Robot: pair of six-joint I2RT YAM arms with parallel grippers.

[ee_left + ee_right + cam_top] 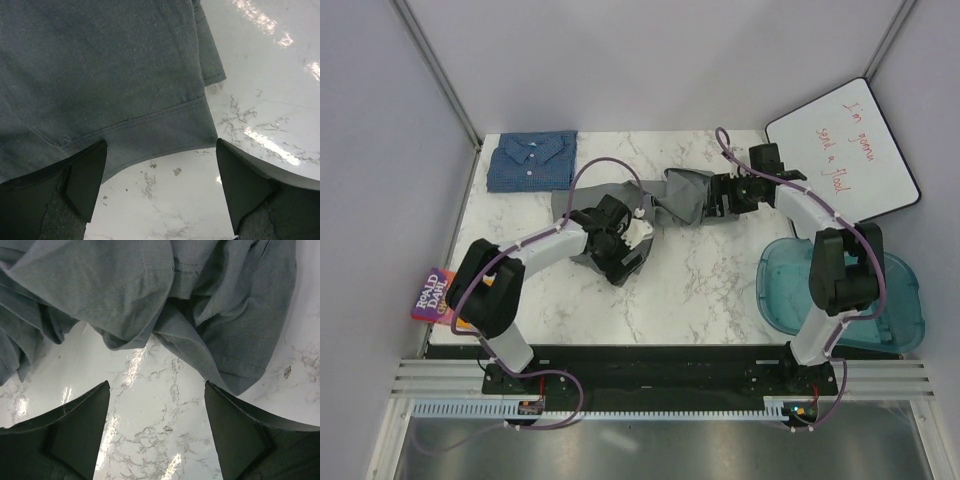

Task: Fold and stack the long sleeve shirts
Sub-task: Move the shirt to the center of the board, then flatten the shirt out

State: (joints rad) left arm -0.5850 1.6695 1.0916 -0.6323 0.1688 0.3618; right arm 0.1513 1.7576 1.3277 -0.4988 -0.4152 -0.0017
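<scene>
Lower left, a paperback sits at the bench edge; its cover reads "ROALD DAHL". Lower right, a teal tub.

The left arm bends at the elbow and reaches up-right to mid-frame. The left tool is spread wide and grips nothing, with the hem of the grey shirt at its fingertips. The right arm reaches up-left. The right tool is likewise wide and unloaded, over bare marble just short of the crumpled cloth.

The grey shirt lies mid-bench, long axis left to right. The blue checked shirt lies folded at upper left, collar toward the top edge.

Upper right, a whiteboard bears red handwriting, "I'm gonna send a…"; the last word is unclear.
</scene>
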